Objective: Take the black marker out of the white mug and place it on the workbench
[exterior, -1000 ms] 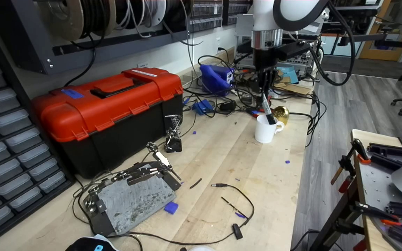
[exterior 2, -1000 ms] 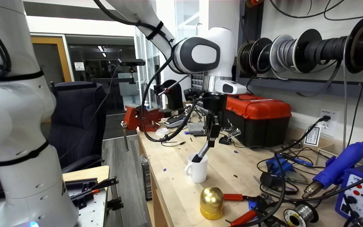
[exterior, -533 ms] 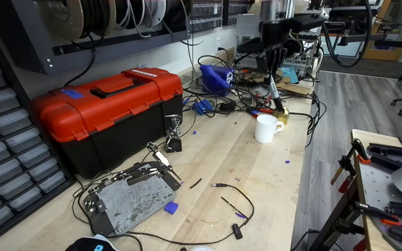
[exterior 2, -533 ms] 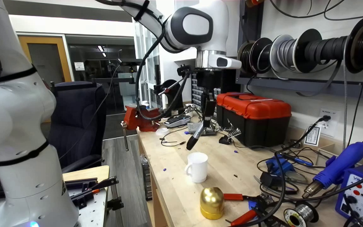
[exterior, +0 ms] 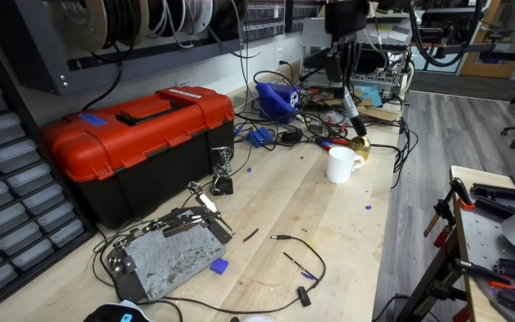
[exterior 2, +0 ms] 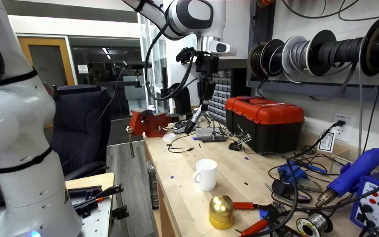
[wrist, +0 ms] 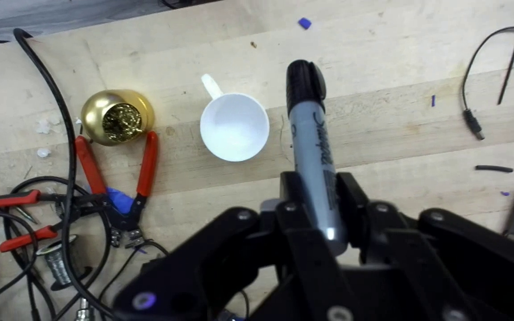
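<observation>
In an exterior view, the gripper is clamped on the marker and holds it in the air, well above the bench and apart from the mug; the long axis slants, black cap down and to the right. The mug stands upright near the bench's long right edge, past which lies grey floor; a broad span of wood separates it from the toolbox. In an exterior view, the cap points down and left, toward the bench's left edge, the vise further back, the mug lower down. In the wrist view, fingers lie against both sides of the grey barrel; its axis runs almost straight up, cap leaning slightly left, toward the floor-side edge. Left of it show the mug, then the gold pot; to the right, wood stretches to a cable.
</observation>
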